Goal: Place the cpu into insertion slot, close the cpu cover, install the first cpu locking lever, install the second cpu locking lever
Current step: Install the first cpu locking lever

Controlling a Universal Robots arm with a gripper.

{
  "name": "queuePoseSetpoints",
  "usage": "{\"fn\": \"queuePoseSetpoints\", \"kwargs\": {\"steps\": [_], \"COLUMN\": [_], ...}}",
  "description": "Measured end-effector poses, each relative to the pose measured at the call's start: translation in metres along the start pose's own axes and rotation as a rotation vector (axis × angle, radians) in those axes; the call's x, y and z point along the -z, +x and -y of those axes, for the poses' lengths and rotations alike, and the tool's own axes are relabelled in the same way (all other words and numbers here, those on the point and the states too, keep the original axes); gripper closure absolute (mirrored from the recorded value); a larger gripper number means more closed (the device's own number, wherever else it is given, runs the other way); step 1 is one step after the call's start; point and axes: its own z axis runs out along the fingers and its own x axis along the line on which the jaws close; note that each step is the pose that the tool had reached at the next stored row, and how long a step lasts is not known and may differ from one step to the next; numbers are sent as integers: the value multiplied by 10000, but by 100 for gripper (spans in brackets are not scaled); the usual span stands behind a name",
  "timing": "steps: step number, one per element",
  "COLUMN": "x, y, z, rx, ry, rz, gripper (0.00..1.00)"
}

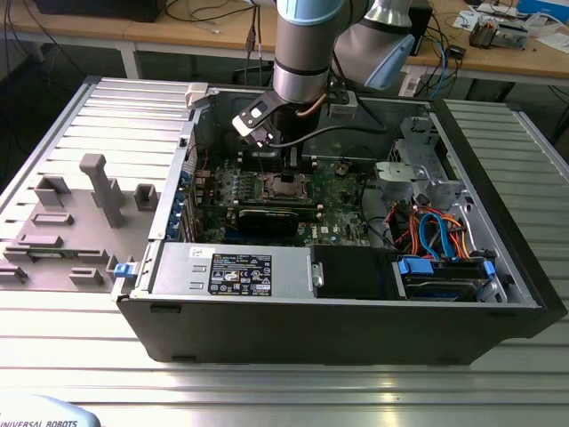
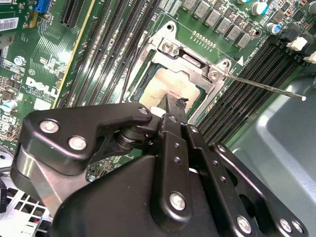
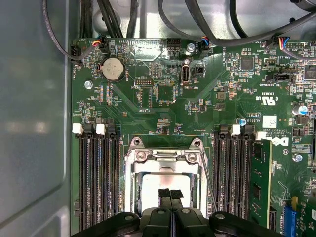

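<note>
Silver metal is seen on the cpu (image 2: 168, 85), which is laid in the slot (image 3: 129, 173) and framed by the cover (image 3: 165, 167). The gripper (image 3: 170, 193) is squeezed shut, with nothing held, its tip just over the cpu. If the gripper is pushed down crooked, the cpu could be scratched. Counted: one cpu, one cover, two thin levers (image 2: 266, 87) sticking out.

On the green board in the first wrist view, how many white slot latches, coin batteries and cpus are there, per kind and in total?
white slot latches: 4
coin battery: 1
cpu: 1
Total: 6
</note>
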Motion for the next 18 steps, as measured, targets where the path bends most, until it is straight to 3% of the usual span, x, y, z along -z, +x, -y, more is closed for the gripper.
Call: {"fn": "queuePoseSetpoints", "kwargs": {"steps": [5,11,18], "x": [4,84,107], "y": [0,1,2], "z": [0,1,1], "rx": [0,1,0], "ry": [2,1,-1], "rz": [3,1,-2], "gripper": [89,89,89]}}
